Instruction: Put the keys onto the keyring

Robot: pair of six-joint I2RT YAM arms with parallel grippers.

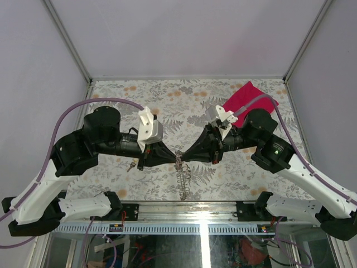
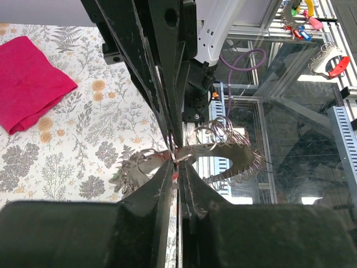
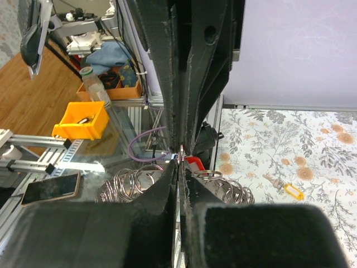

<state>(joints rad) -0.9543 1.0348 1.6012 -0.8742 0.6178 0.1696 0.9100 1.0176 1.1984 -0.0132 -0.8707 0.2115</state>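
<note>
My two grippers meet tip to tip over the near middle of the table. My left gripper (image 1: 174, 158) (image 2: 177, 167) is just opening at the red key (image 2: 176, 176), whose red head shows just past the right fingertips (image 3: 195, 163). My right gripper (image 1: 184, 158) (image 3: 179, 162) is shut on a thin keyring (image 3: 182, 152), seen edge-on at its tips. A chain of linked metal rings (image 1: 182, 181) hangs from the meeting point toward the near edge. The yellow key (image 1: 131, 166) (image 3: 284, 187) lies on the table beside the left arm.
A folded red cloth (image 1: 248, 97) (image 2: 28, 81) lies at the back right of the floral tablecloth. The metal rail at the table's near edge (image 1: 184, 226) runs just below the hanging rings. Walls close in the table on three sides.
</note>
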